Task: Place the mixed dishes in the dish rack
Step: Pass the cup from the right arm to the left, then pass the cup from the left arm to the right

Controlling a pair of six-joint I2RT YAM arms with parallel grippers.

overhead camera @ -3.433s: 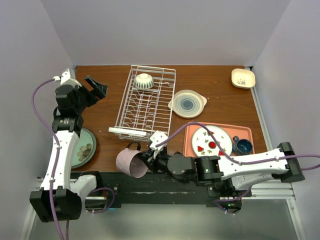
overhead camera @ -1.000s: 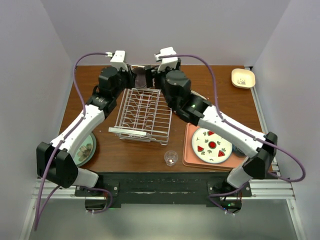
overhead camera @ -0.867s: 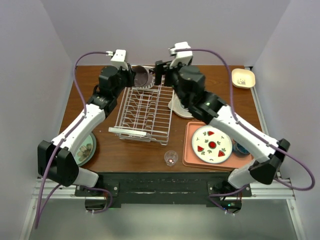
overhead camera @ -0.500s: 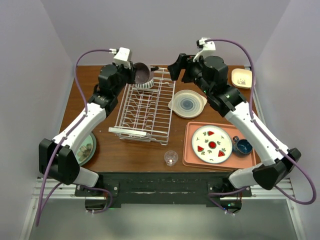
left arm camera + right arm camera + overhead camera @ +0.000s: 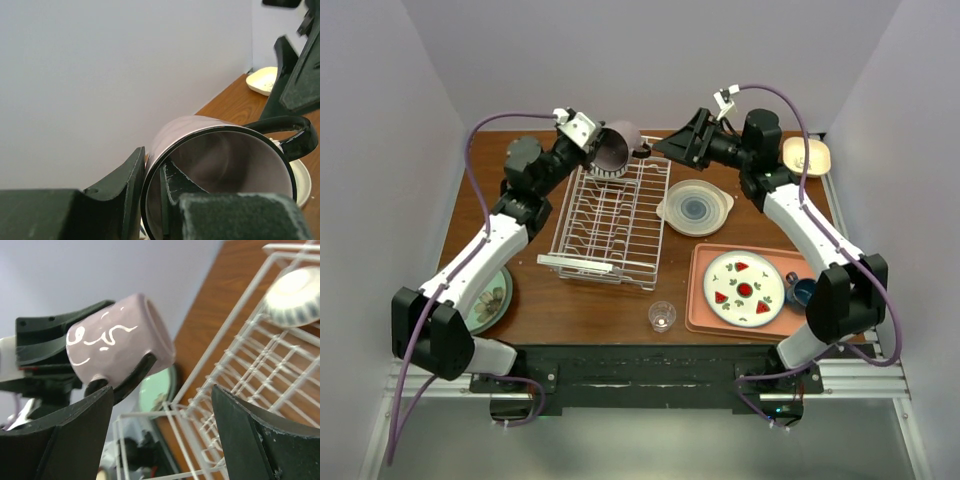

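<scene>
Top external view: left tool (image 5: 597, 146) holds a pale purple mug (image 5: 614, 150) in the air over the far end of the rack (image 5: 610, 215). The mug is tipped on its side, its black handle (image 5: 641, 151) pointing away from the left tool. Left wrist view: one finger (image 5: 125, 182) outside the mug wall, the other inside the mouth, pinching the rim narrow between them. Right tool (image 5: 670, 145) hangs just past the rack's far right corner, jaws wide, nothing in them, close to the handle but apart from it. White bowl (image 5: 295, 296) with blue stripes sits upside down in the rack's far end, below the mug; cannot tell if the two touch. Rest of the rack's slots hold nothing. Cream plate with blue ring (image 5: 694, 208) lies on the table (image 5: 535, 290) just right of the rack. Pink tray (image 5: 704, 302) sits right of the rack's near end, carrying a patterned plate (image 5: 744, 288) and a dark blue cup (image 5: 807, 292). Small clear glass (image 5: 662, 316) stands upright just in front of the rack's near right corner. Green plate (image 5: 488, 300) lies left of the rack's near end, partly hidden by the left arm. Small cream dish (image 5: 806, 156) sits well right of the rack's far end
</scene>
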